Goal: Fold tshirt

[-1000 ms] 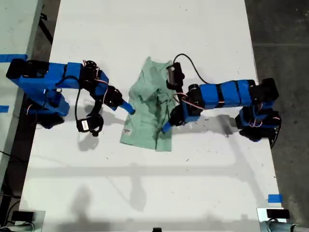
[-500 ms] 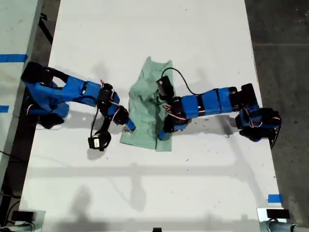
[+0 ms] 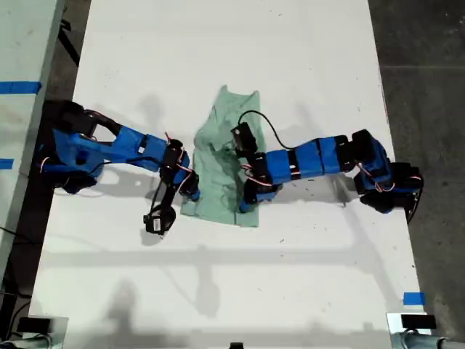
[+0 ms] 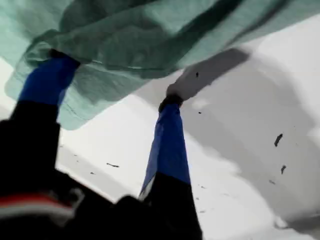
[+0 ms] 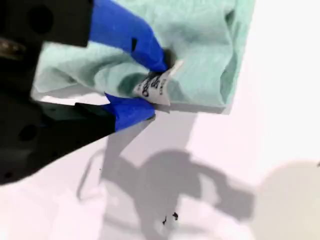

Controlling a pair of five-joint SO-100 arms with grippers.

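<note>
The pale mint-green tshirt (image 3: 221, 145) lies crumpled in a narrow strip at the middle of the white table (image 3: 232, 43). The arm from the exterior view's left carries my second gripper (image 3: 192, 192), at the shirt's lower left edge. In the second wrist view, my second gripper (image 5: 156, 85) is shut on the tshirt (image 5: 200, 50) at its white label (image 5: 154, 86). From the exterior view's right, my first gripper (image 3: 245, 201) reaches the shirt's lower right edge. It stands open (image 4: 115, 80): one finger tip is hidden under a fold of the tshirt (image 4: 150, 35), and the other rests on bare table.
Blue tape marks sit at the exterior view's lower right (image 3: 414, 298) and on the surface at its left (image 3: 20, 87). Dark floor (image 3: 429, 73) borders the table on the exterior view's right. A small black camera module (image 3: 156, 219) hangs beside the arm on that view's left.
Both arms have stretched toward the shirt's lower end in the exterior view. The second gripper slid down the shirt's left edge; the first gripper moved down and left along its right edge.
</note>
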